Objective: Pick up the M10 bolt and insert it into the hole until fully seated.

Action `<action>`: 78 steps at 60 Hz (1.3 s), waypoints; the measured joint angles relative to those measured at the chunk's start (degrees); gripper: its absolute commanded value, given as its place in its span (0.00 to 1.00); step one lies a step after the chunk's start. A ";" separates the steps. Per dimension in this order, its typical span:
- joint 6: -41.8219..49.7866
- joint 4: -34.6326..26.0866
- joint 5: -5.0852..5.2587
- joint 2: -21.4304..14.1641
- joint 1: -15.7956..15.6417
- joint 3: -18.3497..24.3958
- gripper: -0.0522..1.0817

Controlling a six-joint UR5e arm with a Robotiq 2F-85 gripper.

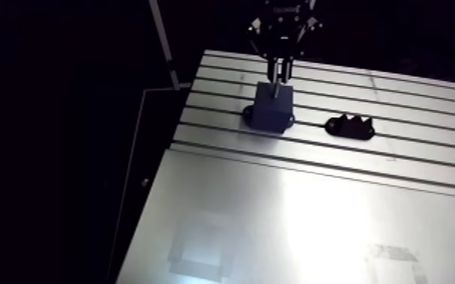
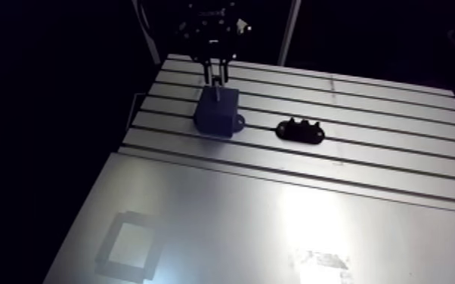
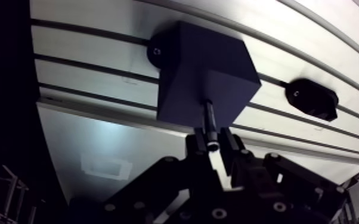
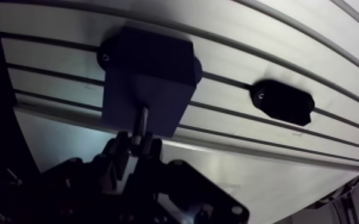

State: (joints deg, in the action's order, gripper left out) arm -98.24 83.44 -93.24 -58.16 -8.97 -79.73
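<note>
Grey metal bolt (image 3: 209, 117): clamped in the pincer (image 3: 213, 143), tip meeting the top face of the dark blue square block (image 3: 188, 59); depth is hidden, so judge it not yet seated.
Risk: if you press down tilted, the shank may bind or slide in the grip.
Arm: wrist hangs upright over the block on the slotted aluminium desk (image 1: 412, 91).

dark-blue cube-shaped block (image 1: 274, 112): 1 | slim dark metal bolt (image 3: 209, 119): 1 | low black oblong holder with a notched top (image 1: 350, 127): 1 | slotted aluminium tabletop (image 1: 314, 219): 1 | black end effector (image 3: 213, 145): 1 | fingers (image 3: 234, 150) on it: 2
</note>
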 measured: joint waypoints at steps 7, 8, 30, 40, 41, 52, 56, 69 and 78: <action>-0.01 0.01 -0.04 0.04 0.00 0.03 1.00; 0.00 0.02 -0.03 0.05 0.00 0.03 1.00; 0.03 0.07 -0.02 0.18 0.00 -0.05 1.00; 0.06 0.10 0.06 0.25 0.00 -0.19 1.00; 0.07 0.12 0.07 0.25 0.00 -0.21 1.00; 0.10 0.16 0.11 0.29 0.00 -0.36 1.00; 0.11 0.19 0.11 0.29 0.00 -0.42 0.99; 0.09 0.32 -0.05 0.27 0.00 -0.77 0.06; -0.09 1.10 -0.26 -0.18 0.02 -1.27 0.05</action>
State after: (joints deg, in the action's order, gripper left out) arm -98.33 84.55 -93.50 -58.34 -8.95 -81.00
